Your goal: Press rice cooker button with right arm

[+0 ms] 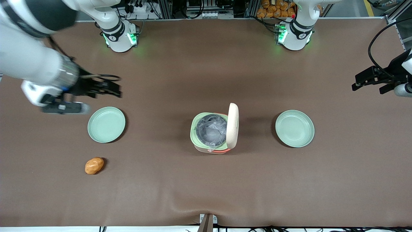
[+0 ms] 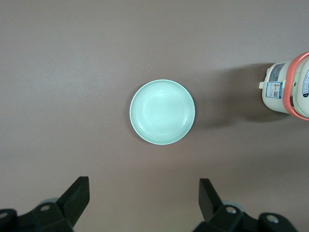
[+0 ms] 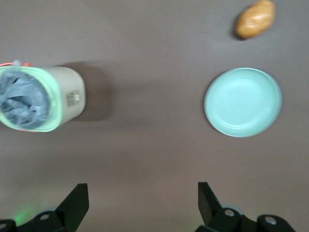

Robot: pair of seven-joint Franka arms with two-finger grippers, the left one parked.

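The rice cooker stands in the middle of the table with its cream lid swung upright, so the pale green inner rim and grey pot show. It also shows in the right wrist view and the left wrist view. The button is not in view on the edge-on lid. The right arm's gripper hovers toward the working arm's end of the table, well apart from the cooker and a little farther from the front camera than a green plate. Its fingers are open and empty.
A round pale green plate lies near the gripper. A potato lies nearer to the front camera than that plate. A second green plate lies toward the parked arm's end.
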